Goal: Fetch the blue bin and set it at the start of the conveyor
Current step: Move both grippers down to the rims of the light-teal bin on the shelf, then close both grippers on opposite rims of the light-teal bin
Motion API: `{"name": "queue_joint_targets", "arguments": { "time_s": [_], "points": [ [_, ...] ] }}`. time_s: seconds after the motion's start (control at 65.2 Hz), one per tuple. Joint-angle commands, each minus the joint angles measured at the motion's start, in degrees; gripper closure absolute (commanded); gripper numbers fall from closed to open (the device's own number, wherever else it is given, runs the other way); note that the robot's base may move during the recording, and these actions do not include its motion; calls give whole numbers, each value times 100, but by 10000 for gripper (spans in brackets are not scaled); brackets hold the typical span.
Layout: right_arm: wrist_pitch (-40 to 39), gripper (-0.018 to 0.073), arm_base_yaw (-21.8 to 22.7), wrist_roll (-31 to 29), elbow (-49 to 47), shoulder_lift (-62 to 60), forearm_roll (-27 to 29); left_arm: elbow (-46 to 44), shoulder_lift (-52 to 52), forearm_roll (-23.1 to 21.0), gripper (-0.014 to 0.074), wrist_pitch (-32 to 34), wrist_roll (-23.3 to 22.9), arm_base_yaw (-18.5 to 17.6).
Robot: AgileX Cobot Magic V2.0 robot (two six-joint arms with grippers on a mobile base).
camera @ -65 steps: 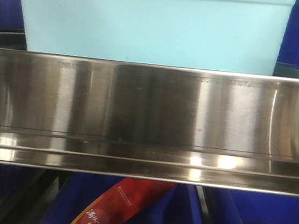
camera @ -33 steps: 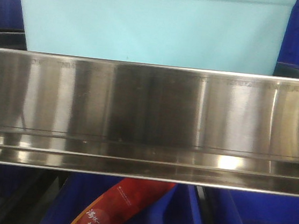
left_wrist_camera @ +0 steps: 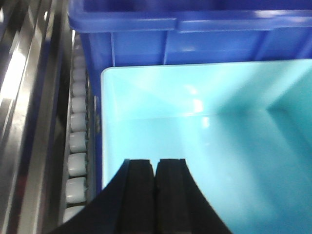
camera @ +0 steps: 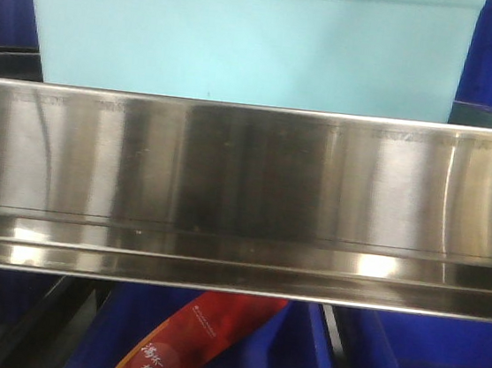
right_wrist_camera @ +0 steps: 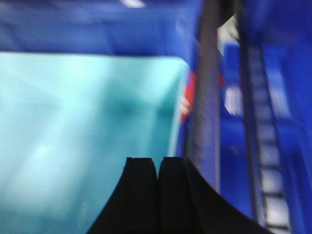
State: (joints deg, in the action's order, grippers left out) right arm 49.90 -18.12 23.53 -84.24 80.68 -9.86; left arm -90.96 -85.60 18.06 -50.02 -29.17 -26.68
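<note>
The pale aqua blue bin sits on the upper shelf behind the steel rack rail, filling the top of the front view. My left gripper hangs over the bin's inside near its left wall, jaws pressed together with nothing between them. My right gripper is above the bin's inside close to its right wall, shut and empty too. The conveyor start is out of view.
A shiny stainless steel rack rail spans the front view. Dark blue ribbed crates stand behind and beside the bin. White rollers run along its left side. A red printed packet lies in a blue crate below.
The front view has barely shifted; reflections on the steel rail have moved slightly. The bin stays in the same place.
</note>
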Motion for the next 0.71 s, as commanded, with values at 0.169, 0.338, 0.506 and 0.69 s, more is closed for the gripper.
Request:
{"name": "queue_joint_targets", "arguments": {
  "time_s": [0.169, 0.338, 0.506, 0.69],
  "points": [
    [1005, 700, -18, 202, -1166, 1120, -70, -1422, -1170, 50, 707, -1463, -149, -35],
    [1102, 700, -18, 202, -1344, 1396, -70, -1688, -1426, -58, 661, -1783, -149, 85],
    [1105, 493, -18, 191, -1344, 1396, -70, -1688, -1439, -156, 383, -1801, -149, 346],
    [1115, 325, 115, 191, -1344, 1581, -14, -1578, -1501, -291, 259, -1681, -32, 412]
  ]
}}
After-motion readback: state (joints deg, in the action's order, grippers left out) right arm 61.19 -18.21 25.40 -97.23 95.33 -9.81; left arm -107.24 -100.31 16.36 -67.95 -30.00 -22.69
